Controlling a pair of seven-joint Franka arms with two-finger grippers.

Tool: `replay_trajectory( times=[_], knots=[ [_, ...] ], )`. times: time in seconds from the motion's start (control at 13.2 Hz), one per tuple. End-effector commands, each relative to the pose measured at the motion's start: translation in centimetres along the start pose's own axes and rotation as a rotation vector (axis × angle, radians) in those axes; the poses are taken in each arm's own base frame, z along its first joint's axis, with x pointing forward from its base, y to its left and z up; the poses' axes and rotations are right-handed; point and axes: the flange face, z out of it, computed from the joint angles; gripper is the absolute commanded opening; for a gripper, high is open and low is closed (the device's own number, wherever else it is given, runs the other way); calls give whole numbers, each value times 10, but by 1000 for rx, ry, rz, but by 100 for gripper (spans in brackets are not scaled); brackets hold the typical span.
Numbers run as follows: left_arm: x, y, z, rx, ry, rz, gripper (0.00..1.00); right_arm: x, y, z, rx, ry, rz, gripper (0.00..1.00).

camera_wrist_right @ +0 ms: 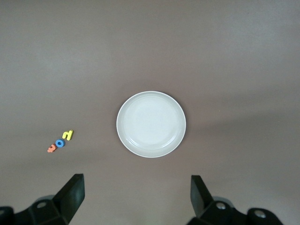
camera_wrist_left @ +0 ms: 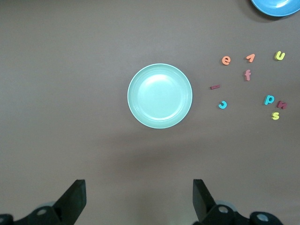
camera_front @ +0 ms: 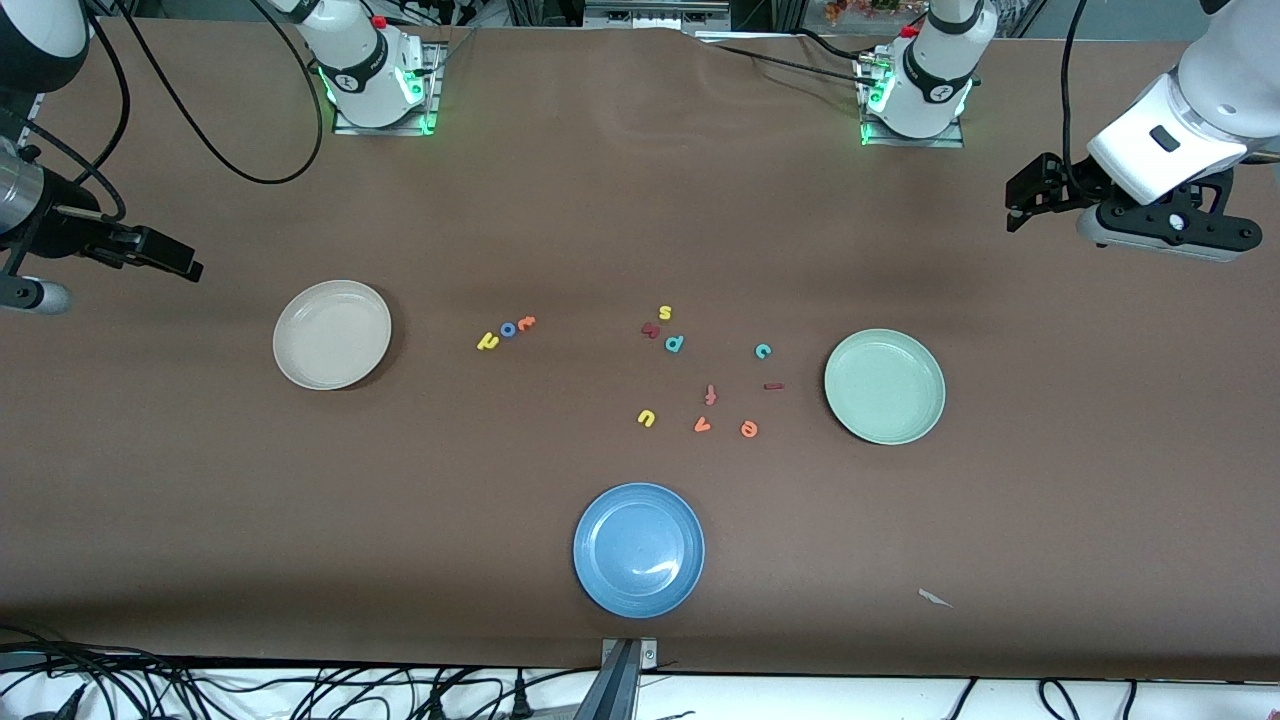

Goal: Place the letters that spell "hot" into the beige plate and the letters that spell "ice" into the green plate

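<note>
Your table (camera_front: 620, 210) carries everything, so take the blue plate (camera_front: 638, 549) at its camera-side edge as your landmark.

Both of your arms wait raised and pulled out to the table's ends. The left gripper (camera_wrist_left: 138, 199) hangs over bare table toward the left arm's end, wrist camera looking straight down, jaws spread wide and holding nothing. The right gripper (camera_wrist_right: 136, 197) hangs over bare table at the right arm's end in the same downward pose, jaws equally wide and empty.

The beige plate (camera_front: 332, 333) sits farther from the camera than the blue plate and well toward the right arm's end; it holds nothing. The green plate (camera_front: 885, 385) sits farther than the blue plate and toward the left arm's end, also holding nothing.

The letters are the only writing you can read. The yellow h (camera_front: 488, 341), blue o (camera_front: 508, 329) and orange t (camera_front: 527, 322) lie in a tight row, farther than the blue plate and toward the beige plate. The teal c (camera_front: 763, 350), dark red i (camera_front: 773, 386) and orange e (camera_front: 748, 429) lie apart, farther than the blue plate and toward the green one. Among them lie a yellow s (camera_front: 665, 313), a teal p (camera_front: 674, 343), a dark red letter (camera_front: 650, 329) I cannot read, a red-orange f (camera_front: 710, 394), an orange v (camera_front: 702, 425) and a yellow u (camera_front: 646, 418).
</note>
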Motion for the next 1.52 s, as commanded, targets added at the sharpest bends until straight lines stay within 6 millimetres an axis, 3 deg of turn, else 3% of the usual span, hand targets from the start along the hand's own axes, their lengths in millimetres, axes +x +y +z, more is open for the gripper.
replay_trajectory(
  times=[0.0,1.44],
  knots=[
    [-3,-1,-4,11,-9,6,100,-5,-2,-4,6,-2,6,100],
    [-3,4,-4,12,-12,13,100,-7,-3,-10,6,1,6,100]
  ],
)
